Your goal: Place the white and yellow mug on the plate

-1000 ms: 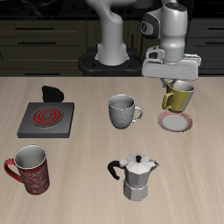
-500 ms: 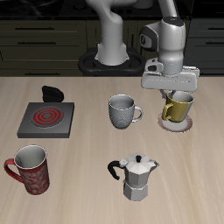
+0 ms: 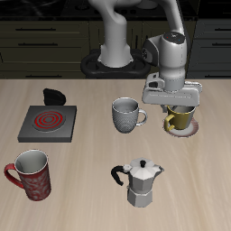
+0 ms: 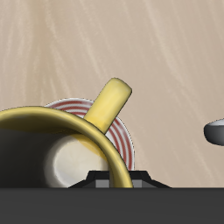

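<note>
The white and yellow mug [image 3: 182, 117] stands upright on the plate [image 3: 191, 128], near the table's back. My gripper [image 3: 177, 106] reaches down from above and is shut on the mug's rim. In the wrist view the mug's rim [image 4: 52, 122] and its yellow loop handle [image 4: 112, 101] take up the lower left, with its pale inside visible. The plate's white face and red rim ring [image 4: 131, 144] show just beneath the mug. The mug's base looks set on the plate, but the contact itself is hidden.
A grey-white patterned mug [image 3: 126, 115] stands beside the plate toward the table's middle. A metal moka pot [image 3: 139, 180] and a red patterned mug [image 3: 31, 173] stand near the front edge. A square burner [image 3: 48, 122] and a black object [image 3: 52, 95] lie farther off.
My gripper has come down with the mug, from hanging tilted above the plate to standing upright on it. The other things have not moved.
</note>
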You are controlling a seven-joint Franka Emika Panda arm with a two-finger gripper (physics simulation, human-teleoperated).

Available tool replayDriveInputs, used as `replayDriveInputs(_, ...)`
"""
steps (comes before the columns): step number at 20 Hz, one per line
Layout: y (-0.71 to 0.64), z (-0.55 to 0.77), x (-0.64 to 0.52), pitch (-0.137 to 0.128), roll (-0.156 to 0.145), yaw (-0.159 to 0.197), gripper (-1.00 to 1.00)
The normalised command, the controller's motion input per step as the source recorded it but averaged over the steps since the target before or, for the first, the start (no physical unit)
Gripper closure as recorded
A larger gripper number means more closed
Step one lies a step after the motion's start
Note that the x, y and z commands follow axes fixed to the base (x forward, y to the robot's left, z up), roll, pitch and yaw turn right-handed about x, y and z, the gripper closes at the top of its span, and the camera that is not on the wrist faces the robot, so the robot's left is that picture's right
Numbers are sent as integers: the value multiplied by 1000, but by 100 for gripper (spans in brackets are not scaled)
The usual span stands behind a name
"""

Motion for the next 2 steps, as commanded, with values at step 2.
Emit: replayDriveInputs(2, -39, -272, -113, 119, -5, -41, -100)
